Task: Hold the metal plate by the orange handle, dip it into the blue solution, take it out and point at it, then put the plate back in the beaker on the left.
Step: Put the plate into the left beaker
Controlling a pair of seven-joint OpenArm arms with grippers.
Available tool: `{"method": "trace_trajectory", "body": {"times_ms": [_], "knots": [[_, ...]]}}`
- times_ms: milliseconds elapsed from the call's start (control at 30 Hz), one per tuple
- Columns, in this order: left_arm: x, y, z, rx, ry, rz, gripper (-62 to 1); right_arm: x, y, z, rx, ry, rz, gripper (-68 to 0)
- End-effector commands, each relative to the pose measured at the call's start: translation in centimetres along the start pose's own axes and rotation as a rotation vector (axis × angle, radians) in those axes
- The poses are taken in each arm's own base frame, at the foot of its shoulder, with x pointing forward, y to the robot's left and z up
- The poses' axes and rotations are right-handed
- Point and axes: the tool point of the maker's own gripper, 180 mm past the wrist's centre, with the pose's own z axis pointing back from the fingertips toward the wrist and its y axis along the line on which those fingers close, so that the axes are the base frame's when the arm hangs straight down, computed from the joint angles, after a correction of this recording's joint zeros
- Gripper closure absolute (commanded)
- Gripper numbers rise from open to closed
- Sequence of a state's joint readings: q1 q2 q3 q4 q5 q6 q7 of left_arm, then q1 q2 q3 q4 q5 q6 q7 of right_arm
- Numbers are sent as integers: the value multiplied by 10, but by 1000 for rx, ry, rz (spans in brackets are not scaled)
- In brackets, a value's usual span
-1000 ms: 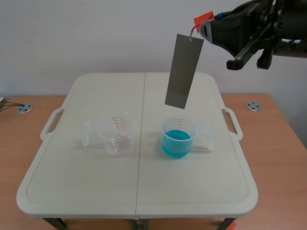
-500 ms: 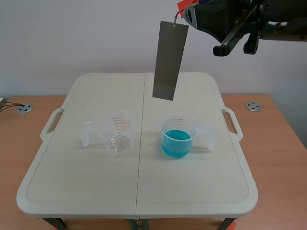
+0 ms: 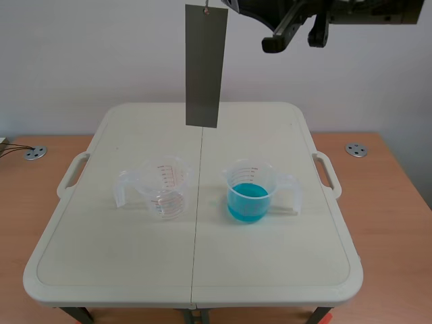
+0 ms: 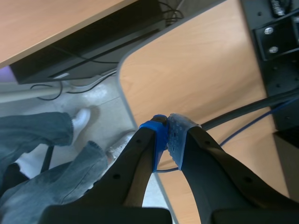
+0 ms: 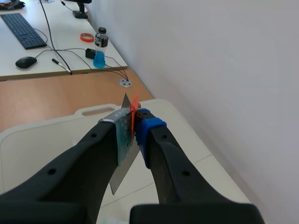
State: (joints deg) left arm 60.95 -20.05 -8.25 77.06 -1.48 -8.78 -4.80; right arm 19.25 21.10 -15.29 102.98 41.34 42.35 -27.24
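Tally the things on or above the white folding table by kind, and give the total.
Beakers: 2 (empty beaker, beaker of blue solution)
Metal plates: 1 (metal plate, hanging from the right pincer)
Total: 3

no legible text; beaker (image 3: pixel 165 190) scale unreadable

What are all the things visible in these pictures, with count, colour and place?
metal plate: one, grey, hanging above the table
orange handle: one, orange, in the right tool
beaker with blue solution: one, clear, table's right half
empty beaker: one, clear, table's left half
folding table: one, cream, on the wooden desk
bottle: one, blue liquid, on the white desk
keyboard: one, black, same desk
person's legs: blue jeans, beyond the left tool
right tool: black, shut on the handle
left tool: black, shut, empty
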Motion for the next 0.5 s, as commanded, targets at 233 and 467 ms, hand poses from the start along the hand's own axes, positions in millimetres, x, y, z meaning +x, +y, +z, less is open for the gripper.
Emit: {"method": "trace_trajectory", "body": {"times_ms": [233, 467], "knots": [[4, -19, -3, -54, -10, -3, -14, 6, 5, -33, 51, -31, -33, -13], [3, -37, -5, -100, -8, 2, -14, 2, 13, -60, 93, -16, -55, -13]]}}
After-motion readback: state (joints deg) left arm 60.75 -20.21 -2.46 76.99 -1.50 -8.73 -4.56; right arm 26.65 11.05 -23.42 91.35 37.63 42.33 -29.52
